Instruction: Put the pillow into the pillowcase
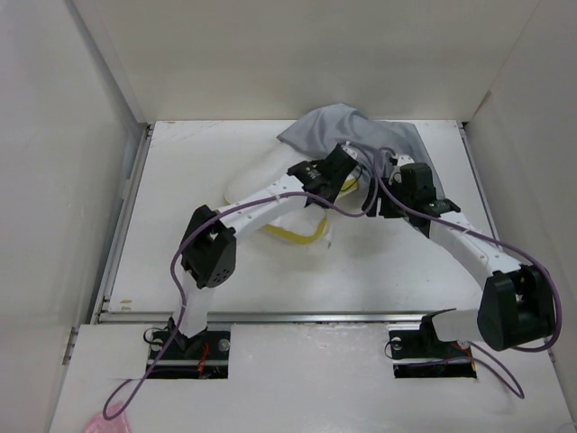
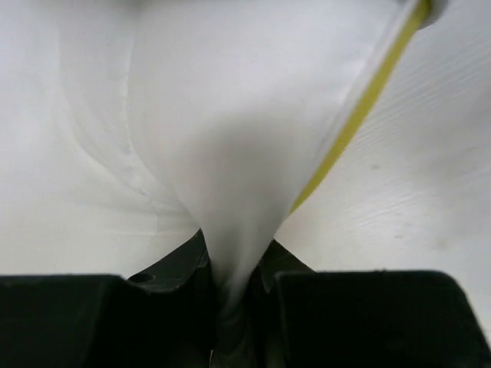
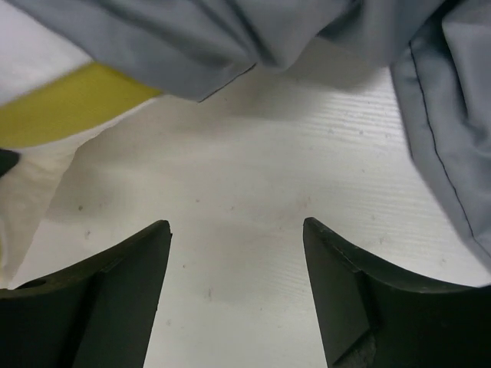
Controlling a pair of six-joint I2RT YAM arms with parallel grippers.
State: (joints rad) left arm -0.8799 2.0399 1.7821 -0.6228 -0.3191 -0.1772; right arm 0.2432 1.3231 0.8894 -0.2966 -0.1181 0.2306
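Top external: left arm reaches forward, left gripper pinching the pillow; right arm likewise, right gripper agape beside pillowcase.

Robot, two units, left arm lower left and right arm lower right of the overhead frame: white tubular links, bulky black joint housings, thin purple cables trailing from the bases, matte black wedge-shaped fingers.

right claw spread, grey pillowcase beyond
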